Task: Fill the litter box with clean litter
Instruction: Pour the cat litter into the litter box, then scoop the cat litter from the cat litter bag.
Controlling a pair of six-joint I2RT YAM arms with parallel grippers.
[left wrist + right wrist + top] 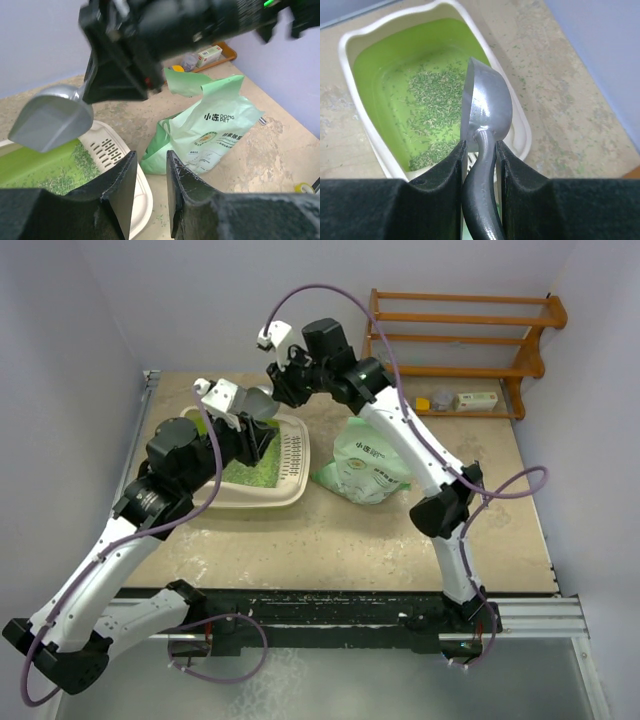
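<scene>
My right claw point(480, 150) is clamped on the handle of the grey metal scoop point(489, 107), which is tilted over the large cream plastic litter box with lime-green inside point(345, 47). The tiny green litter point(435, 97) covers only part of its floor. My left claw point(151, 162) hangs above the box's rim, slightly apart and empty, probably ready to steady it.

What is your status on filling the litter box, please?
Right claw shut on scoop, held over litter box. Left claw open, empty. Thin litter layer inside. Bag beside box, not obstructing.
</scene>
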